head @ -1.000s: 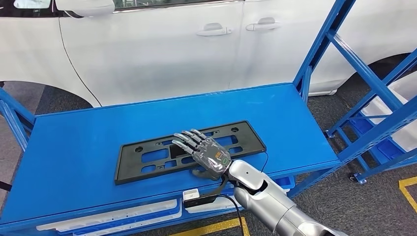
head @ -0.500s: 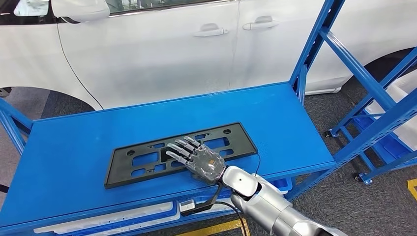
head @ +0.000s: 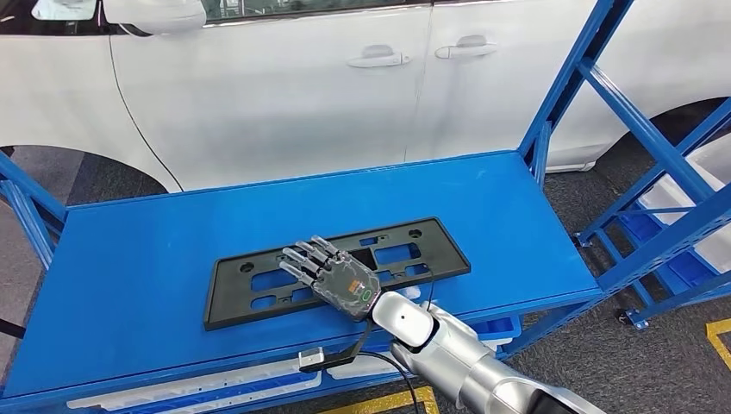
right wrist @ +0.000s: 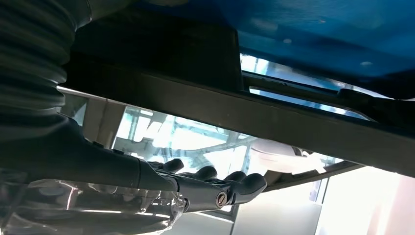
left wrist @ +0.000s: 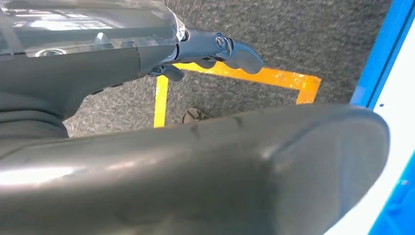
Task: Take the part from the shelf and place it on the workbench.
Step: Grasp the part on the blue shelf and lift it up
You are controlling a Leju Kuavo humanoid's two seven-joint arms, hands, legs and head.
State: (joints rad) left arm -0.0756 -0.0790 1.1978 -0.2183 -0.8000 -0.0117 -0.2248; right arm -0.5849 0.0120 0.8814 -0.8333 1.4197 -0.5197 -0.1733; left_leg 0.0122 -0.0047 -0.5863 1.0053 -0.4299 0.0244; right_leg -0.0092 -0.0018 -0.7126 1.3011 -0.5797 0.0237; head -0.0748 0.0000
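Right hand: The robot's right hand point(head: 338, 281) reaches in over the near edge of the workbench, palm down, fingers point(head: 303, 259) straight and spread apart, holding nothing. It hovers at or just above the black part; whether it touches cannot be told. In the right wrist view the hand point(right wrist: 147, 193) lies close beneath the part's dark frame, fingers extended.

Left hand: In the left wrist view the left hand point(left wrist: 215, 46) hangs over grey floor, fingers extended with nothing in them.

Car: A white car point(head: 284, 86) stands beyond the hand, on the far side of the workbench, two door handles showing.

Workbench: The blue workbench point(head: 129, 259) stretches to either side of the right hand and away from it toward the car.

Shelf: A blue shelf frame point(head: 655, 172) rises well off to the hand's right, past the end of the bench.

Part: The black part point(head: 259, 289), a long flat frame with cut-outs, lies flat on the workbench directly under and ahead of the right hand, running from the hand's left to its right.

Cable: A black cable with a small grey plug point(head: 311, 358) hangs below the wrist, by the bench's near edge.

Floor tape: Yellow tape point(left wrist: 264, 76) marks the floor beneath the left hand.
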